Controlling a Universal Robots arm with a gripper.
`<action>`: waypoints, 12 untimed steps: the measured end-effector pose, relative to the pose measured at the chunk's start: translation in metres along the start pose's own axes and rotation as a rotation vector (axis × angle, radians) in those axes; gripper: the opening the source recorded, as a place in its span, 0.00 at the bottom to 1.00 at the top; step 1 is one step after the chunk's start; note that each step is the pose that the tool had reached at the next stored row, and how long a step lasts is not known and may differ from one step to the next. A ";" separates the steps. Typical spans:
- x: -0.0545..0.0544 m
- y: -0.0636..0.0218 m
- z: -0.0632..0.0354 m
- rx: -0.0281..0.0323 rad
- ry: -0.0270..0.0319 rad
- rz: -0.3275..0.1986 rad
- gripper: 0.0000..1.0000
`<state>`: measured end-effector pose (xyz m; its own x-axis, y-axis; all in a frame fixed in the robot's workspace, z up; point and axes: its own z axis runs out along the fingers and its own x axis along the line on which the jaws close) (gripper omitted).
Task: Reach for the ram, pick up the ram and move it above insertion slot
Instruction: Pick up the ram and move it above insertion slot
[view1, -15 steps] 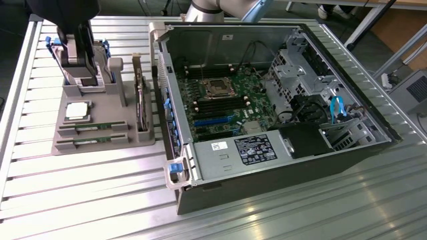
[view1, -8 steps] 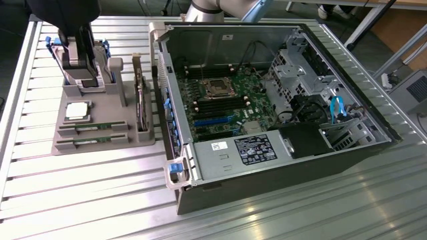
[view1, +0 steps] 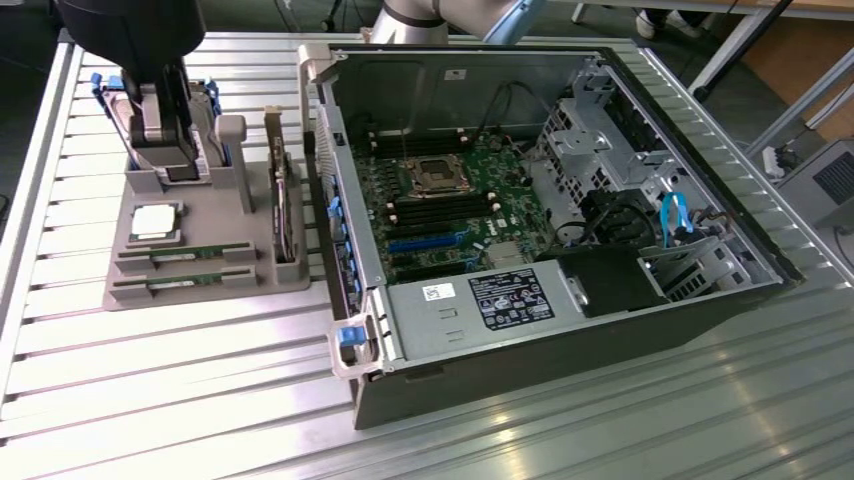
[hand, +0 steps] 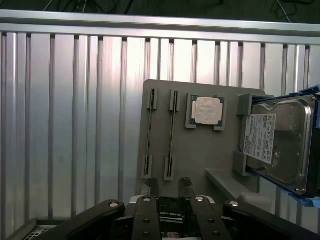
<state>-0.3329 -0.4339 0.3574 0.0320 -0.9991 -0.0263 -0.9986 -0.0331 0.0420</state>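
- Tool (hand: 168, 184) partly open, nothing between its fingers (hand: 147, 220).
- Ram (view1: 187, 252) sits on edge in a slot of the grey holder (view1: 283, 280), ungripped.
- Holder rests on the ribbed desk (view1: 174, 380), just beside the open PC case (view1: 534, 385), on the exterior view's left.
- Second strip (view1: 187, 283) in the next slot, parallel to the ram, just beside it.
- From the wrist view, the fingertips hang near the ends of both strips; the ram (hand: 171, 131) lines up roughly with the gap between them, second strip (hand: 150, 132) alongside.
- CPU (view1: 156, 222) lies flat next to the ram, on the side away from the second strip.
- Hard drive (view1: 150, 125) stands upright at the holder's far end, past the CPU.
- Motherboard (view1: 454, 200) lies bare inside the case.
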 end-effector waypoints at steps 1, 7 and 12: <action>0.000 0.0000 0.0003 0.0000 0.0000 0.000 0.30; 0.000 -0.0001 0.0019 -0.0001 0.0001 -0.003 0.30; 0.000 -0.0004 0.0105 -0.0003 0.0005 -0.013 0.30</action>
<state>-0.3329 -0.4339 0.3469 0.0450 -0.9986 -0.0264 -0.9981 -0.0461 0.0420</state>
